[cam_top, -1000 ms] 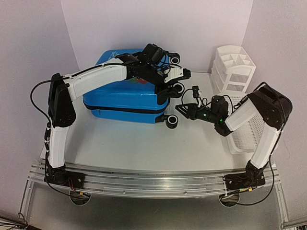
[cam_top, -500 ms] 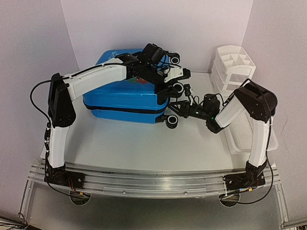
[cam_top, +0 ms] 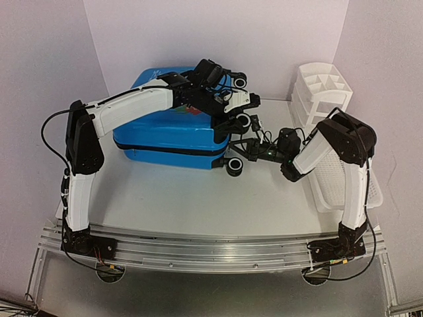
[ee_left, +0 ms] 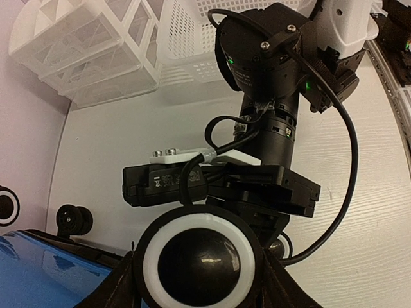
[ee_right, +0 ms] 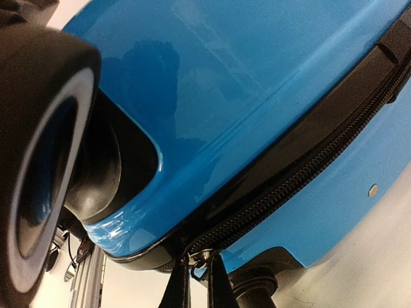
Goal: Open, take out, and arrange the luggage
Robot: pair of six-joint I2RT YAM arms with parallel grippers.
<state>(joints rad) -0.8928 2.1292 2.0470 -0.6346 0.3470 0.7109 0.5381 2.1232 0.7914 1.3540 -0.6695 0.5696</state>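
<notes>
Sits nearer the blue suitcase [cam_top: 172, 135] than before, right gripper [ee_right: 196, 277] pinched almost shut on its zip pull [ee_right: 198, 260]; looks ready for unzipping. Braces a wheel [ee_left: 199, 256] in the clamped left gripper [cam_top: 240, 121].

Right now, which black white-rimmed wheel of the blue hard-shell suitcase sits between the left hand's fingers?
The middle wheel of three: the left hand grips it; the far wheel and near wheel stand free.

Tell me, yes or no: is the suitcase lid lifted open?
No, the suitcase lies flat with its two blue halves together, and the right wrist view shows the zip band closed between them.
</notes>
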